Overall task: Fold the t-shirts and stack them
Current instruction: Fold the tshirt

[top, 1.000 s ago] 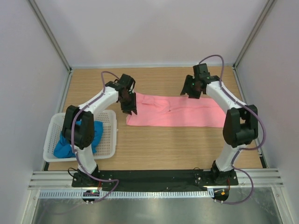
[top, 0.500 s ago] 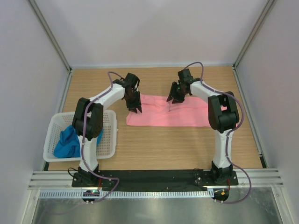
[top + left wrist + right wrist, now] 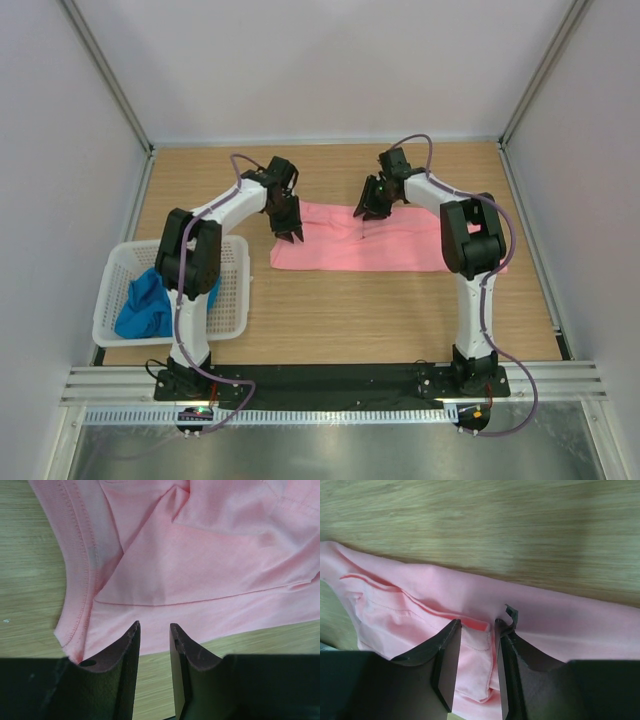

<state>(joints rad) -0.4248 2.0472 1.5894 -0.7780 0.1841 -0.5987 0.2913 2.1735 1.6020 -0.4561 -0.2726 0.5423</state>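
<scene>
The salmon pink t-shirt [image 3: 400, 245] lies in a long flat band across the middle of the table. My left gripper [image 3: 291, 236] hovers over its left end. In the left wrist view this gripper [image 3: 153, 627] is open, with its tips just over the near hem of the pink t-shirt [image 3: 210, 555] and bare wood between the fingers. My right gripper [image 3: 365, 212] is at the shirt's far edge, near the middle. In the right wrist view it [image 3: 477, 625] stands open astride a raised fold of the pink t-shirt [image 3: 410, 595]. The blue t-shirt [image 3: 148, 300] lies bunched in the basket.
The white perforated basket [image 3: 232, 270] sits at the table's left front, under the left arm's elbow. Pale walls and metal posts close the table on three sides. Bare wood [image 3: 350, 310] lies between the pink shirt and the arm bases.
My right gripper has swung left along the shirt's far edge, from its right part to the middle, and its jaws have narrowed over a fold. My left gripper shifted slightly right.
</scene>
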